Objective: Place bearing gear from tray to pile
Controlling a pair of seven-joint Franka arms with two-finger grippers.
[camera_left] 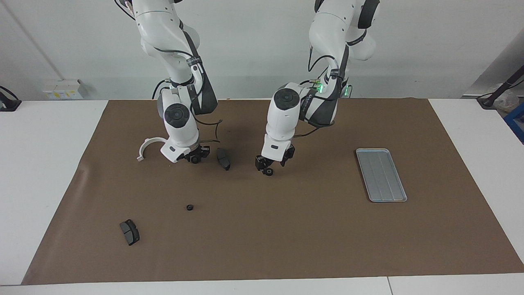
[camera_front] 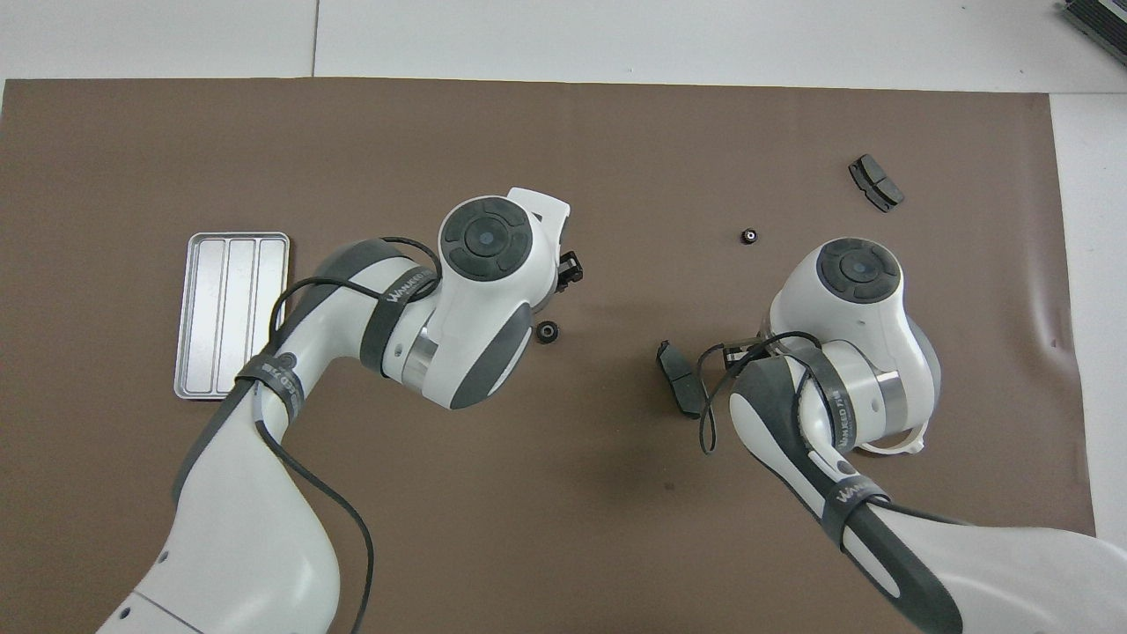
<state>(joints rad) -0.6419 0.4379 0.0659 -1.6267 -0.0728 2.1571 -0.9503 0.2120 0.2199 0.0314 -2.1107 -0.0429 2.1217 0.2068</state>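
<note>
A small black bearing gear (camera_left: pixel 268 172) (camera_front: pixel 547 332) lies on the brown mat in the middle of the table, apart from the empty grey-blue tray (camera_left: pixel 380 174) (camera_front: pixel 231 313) at the left arm's end. My left gripper (camera_left: pixel 273 159) (camera_front: pixel 568 269) hangs just over this gear, open and empty. A second bearing gear (camera_left: pixel 189 207) (camera_front: pixel 749 236) lies farther from the robots, among the pile. The pile is a white half-ring bracket (camera_left: pixel 147 145) (camera_front: pixel 898 447) and two brake pads (camera_left: pixel 223 158) (camera_front: pixel 680 379), (camera_left: pixel 129 232) (camera_front: pixel 876 182). My right gripper (camera_left: pixel 197 156) hangs low between the bracket and the nearer pad.
The brown mat (camera_left: pixel 286 229) covers most of the white table. The right arm's wrist hides most of the bracket in the overhead view.
</note>
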